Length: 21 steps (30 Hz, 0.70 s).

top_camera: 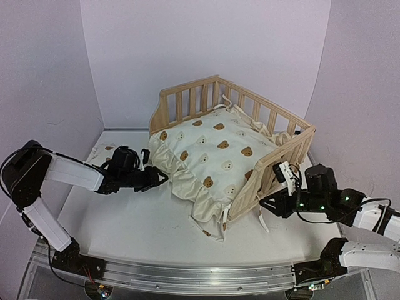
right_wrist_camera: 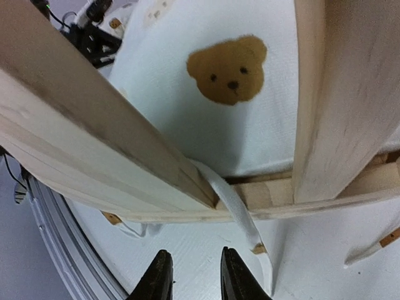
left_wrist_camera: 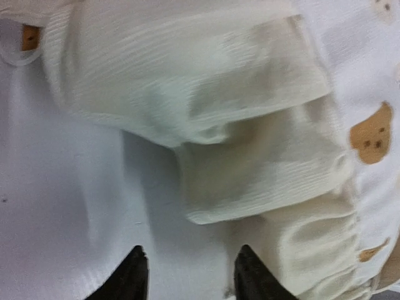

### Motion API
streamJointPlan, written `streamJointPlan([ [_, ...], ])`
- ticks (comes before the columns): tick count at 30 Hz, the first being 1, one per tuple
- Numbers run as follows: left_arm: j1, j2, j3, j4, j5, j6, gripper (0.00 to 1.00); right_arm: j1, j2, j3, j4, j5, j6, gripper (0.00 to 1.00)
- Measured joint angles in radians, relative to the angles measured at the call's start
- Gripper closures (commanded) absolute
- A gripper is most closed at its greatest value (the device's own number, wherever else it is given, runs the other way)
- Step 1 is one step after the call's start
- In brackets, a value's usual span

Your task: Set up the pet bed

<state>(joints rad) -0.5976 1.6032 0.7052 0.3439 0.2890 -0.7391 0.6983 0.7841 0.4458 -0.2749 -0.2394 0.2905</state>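
Observation:
The pet bed's pine frame [top_camera: 187, 94] stands at the middle back, slatted on three sides. Its cream bear-print cushion [top_camera: 212, 150] lies crumpled in it and spills out over the open front onto the table. My left gripper [top_camera: 162, 179] is at the cushion's left ruffle [left_wrist_camera: 250, 181]; it [left_wrist_camera: 190, 278] is open with only table between the fingers. My right gripper [top_camera: 264, 203] hovers low outside the frame's right front rail [right_wrist_camera: 94, 137]. It [right_wrist_camera: 195, 281] is open narrowly and holds nothing. A white tie [right_wrist_camera: 240, 215] hangs through the rail just ahead of it.
The small matching pillow [top_camera: 100, 152] lies flat at the back left, partly behind my left arm. Another tie end [right_wrist_camera: 375, 250] lies on the white table [top_camera: 125, 231] to the right. The metal rail [top_camera: 187, 278] that carries both arm bases runs along the near edge.

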Motion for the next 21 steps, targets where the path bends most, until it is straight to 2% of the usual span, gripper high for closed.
streamJointPlan([
  [3,0.001,-0.016,-0.007,-0.116,-0.082,0.035,0.3,0.002,-0.011,-0.01,0.108,-0.03,-0.008,0.7],
  [7,-0.034,-0.179,-0.075,-0.202,-0.178,0.063,0.18,0.005,0.011,-0.017,0.255,-0.066,-0.005,0.77],
  [13,-0.162,-0.439,-0.145,-0.151,-0.215,0.083,0.19,0.034,0.165,-0.019,0.47,-0.066,0.001,0.77],
  [19,-0.258,-0.455,-0.219,-0.083,-0.221,0.075,0.2,0.09,0.352,0.048,0.624,-0.095,-0.041,0.73],
  [21,-0.287,-0.443,-0.241,-0.062,-0.222,0.068,0.2,0.096,0.381,0.086,0.607,-0.092,-0.046,0.63],
])
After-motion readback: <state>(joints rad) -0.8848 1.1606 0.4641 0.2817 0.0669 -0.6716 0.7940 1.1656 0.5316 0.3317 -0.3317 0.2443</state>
